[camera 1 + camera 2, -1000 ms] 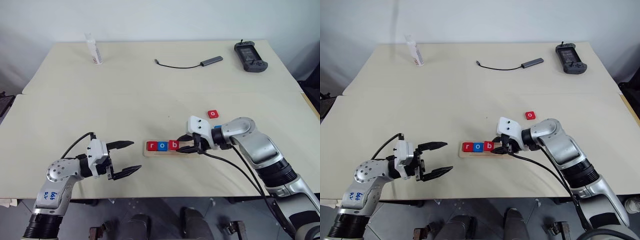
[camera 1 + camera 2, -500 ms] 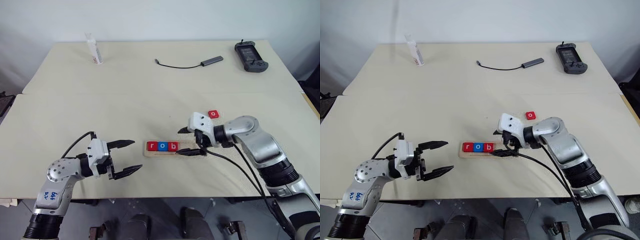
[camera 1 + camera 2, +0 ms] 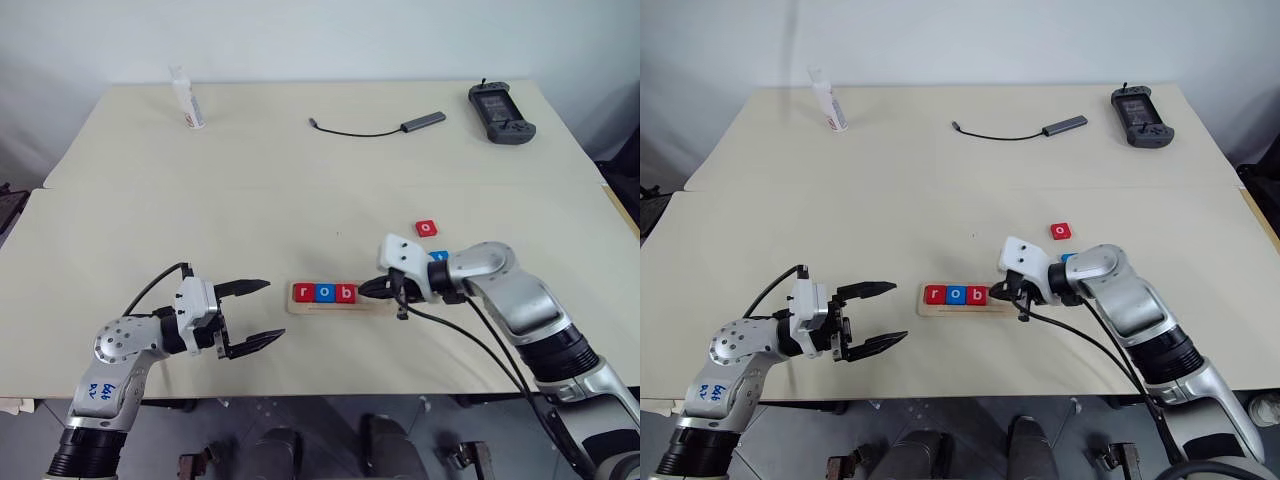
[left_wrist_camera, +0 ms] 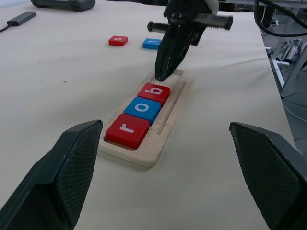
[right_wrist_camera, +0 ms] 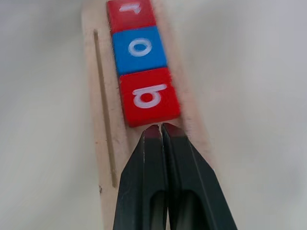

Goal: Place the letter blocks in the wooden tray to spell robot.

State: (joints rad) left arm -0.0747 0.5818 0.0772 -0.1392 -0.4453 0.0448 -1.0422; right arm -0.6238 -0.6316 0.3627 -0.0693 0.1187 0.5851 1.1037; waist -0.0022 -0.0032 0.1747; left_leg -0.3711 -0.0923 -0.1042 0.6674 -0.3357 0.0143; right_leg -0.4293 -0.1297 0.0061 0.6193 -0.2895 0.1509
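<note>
Pale wood forms the wooden tray, which lies near the front middle of the cream desk. Three letter blocks sit in its recess, edge to edge: a red r, a blue o and a red b. The tray's right half is bare. The right gripper has its fingers pressed together, holding nothing, tips down in the recess right at the b block's free edge. A red o block lies on the desk beyond the tray, and a blue block just beside it, both apart from the tray. The left gripper hovers left of the tray with its fingers spread wide and empty, open desk between them and the tray's end. A cable with adapter, a handheld controller and a white tube stand far back, leaving wide room mid-desk.
</note>
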